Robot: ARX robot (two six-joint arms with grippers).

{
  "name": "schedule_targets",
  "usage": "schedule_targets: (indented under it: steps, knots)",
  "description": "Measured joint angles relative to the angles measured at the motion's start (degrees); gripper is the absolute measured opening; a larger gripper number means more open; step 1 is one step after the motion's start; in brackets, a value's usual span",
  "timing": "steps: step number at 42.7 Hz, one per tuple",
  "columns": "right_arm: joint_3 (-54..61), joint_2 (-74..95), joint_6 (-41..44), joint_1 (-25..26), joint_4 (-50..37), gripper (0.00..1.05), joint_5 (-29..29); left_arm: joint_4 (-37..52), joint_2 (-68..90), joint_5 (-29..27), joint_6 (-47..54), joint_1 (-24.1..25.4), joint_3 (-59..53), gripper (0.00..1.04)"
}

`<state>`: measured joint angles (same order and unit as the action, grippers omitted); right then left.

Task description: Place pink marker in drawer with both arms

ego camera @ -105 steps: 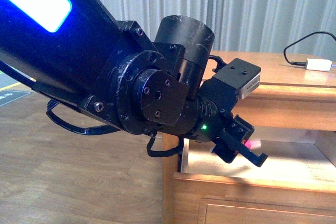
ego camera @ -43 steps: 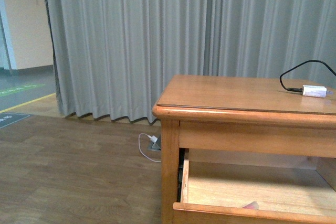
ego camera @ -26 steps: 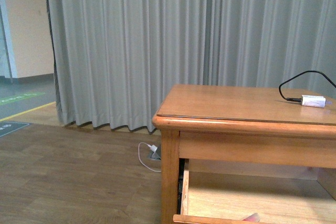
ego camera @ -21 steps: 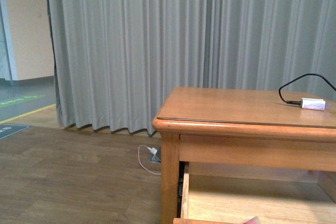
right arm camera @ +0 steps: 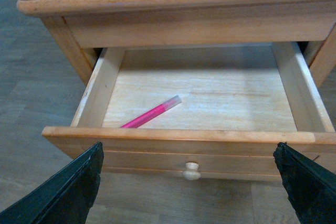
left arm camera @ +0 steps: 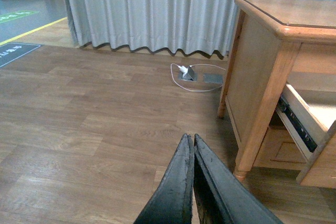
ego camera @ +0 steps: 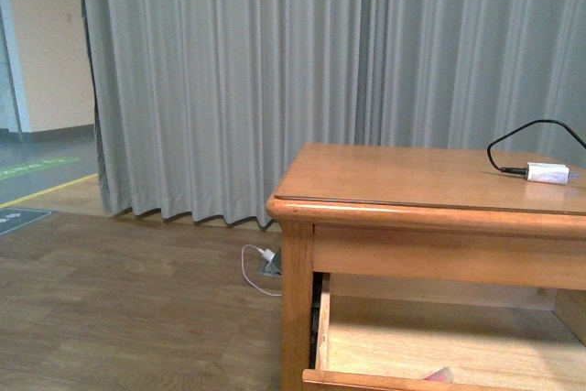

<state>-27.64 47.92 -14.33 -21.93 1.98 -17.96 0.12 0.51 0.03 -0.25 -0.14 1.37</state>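
The pink marker (right arm camera: 151, 113) lies loose on the floor of the open top drawer (right arm camera: 189, 139), near its front left part; a pink tip (ego camera: 440, 374) shows in the front view. The drawer's round knob (right arm camera: 191, 171) faces my right gripper (right arm camera: 191, 182), which is open wide and empty, its fingers (right arm camera: 68, 192) well apart in front of the drawer. My left gripper (left arm camera: 192, 145) is shut on nothing, over the wooden floor to the left of the cabinet (left arm camera: 273, 30). Neither arm shows in the front view.
A white adapter (ego camera: 547, 172) with a black cable lies on the cabinet top (ego camera: 403, 176). A white cable and floor socket (left arm camera: 189, 72) lie by the grey curtain (ego camera: 275, 70). The drawer's side rail (left arm camera: 296, 124) juts out beside the cabinet leg.
The left arm, which filled the front view over the drawer, has left that view. The marker now lies loose in the drawer. The front view has shifted slightly.
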Motion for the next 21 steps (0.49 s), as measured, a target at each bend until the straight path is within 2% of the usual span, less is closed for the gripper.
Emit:
schedule_targets:
  steps: [12, 14, 17, 21]
  knots:
    - [0.02, 0.00, 0.00, -0.09, 0.00, 0.96, 0.02, -0.09, -0.26, -0.02, 0.00, 0.00, -0.02, 0.04]
    - [0.07, 0.00, 0.02, -0.17, -0.17, 0.96, -0.50, -0.09, -0.26, -0.02, -0.02, 0.00, -0.02, 0.12]
    - [0.72, 0.68, 0.17, -1.03, -2.10, 0.96, -7.76, -0.09, -0.26, -0.02, 0.00, 0.00, -0.02, 0.28]
    - [0.63, 3.23, 0.42, 0.87, 3.30, 0.96, -6.64, -0.09, -0.26, -0.02, 0.00, 0.00, -0.02, 0.48]
